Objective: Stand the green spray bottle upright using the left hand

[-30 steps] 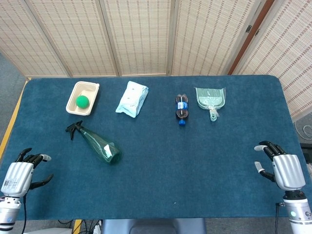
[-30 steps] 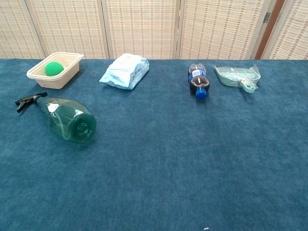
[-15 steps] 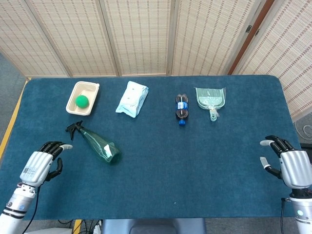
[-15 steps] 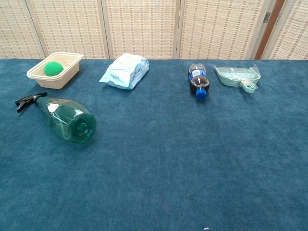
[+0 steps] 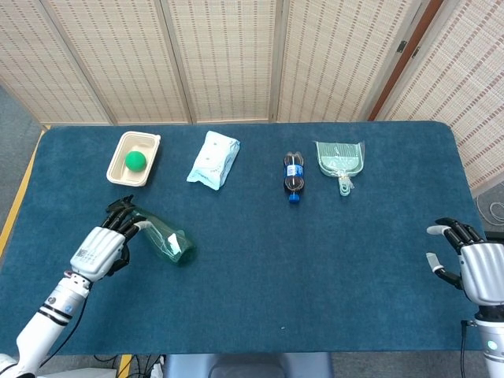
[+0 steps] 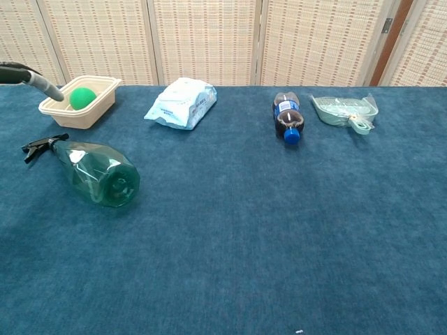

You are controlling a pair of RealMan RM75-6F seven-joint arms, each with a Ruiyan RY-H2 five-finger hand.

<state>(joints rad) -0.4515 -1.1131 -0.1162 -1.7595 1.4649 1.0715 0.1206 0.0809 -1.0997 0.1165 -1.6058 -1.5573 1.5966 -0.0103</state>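
Note:
The green spray bottle (image 5: 164, 238) (image 6: 96, 172) lies on its side on the blue table, black nozzle toward the far left, base toward me. My left hand (image 5: 104, 246) hovers just left of the bottle's neck, fingers apart and holding nothing; only one fingertip (image 6: 42, 84) shows in the chest view, at the top left. My right hand (image 5: 479, 269) stays at the table's right front corner, fingers apart and empty.
A beige tray (image 5: 146, 142) (image 6: 98, 109) with a green ball (image 5: 135, 160) (image 6: 83, 97) sits behind the bottle. Further right along the back lie a wipes pack (image 5: 213, 159) (image 6: 181, 102), a cola bottle (image 5: 294, 174) (image 6: 286, 116) and a pale green dustpan (image 5: 340, 160) (image 6: 343, 109).
My left hand has moved forward and rightward from the front left corner to beside the spray bottle's neck. My right hand has risen slightly. The bottle has not moved.

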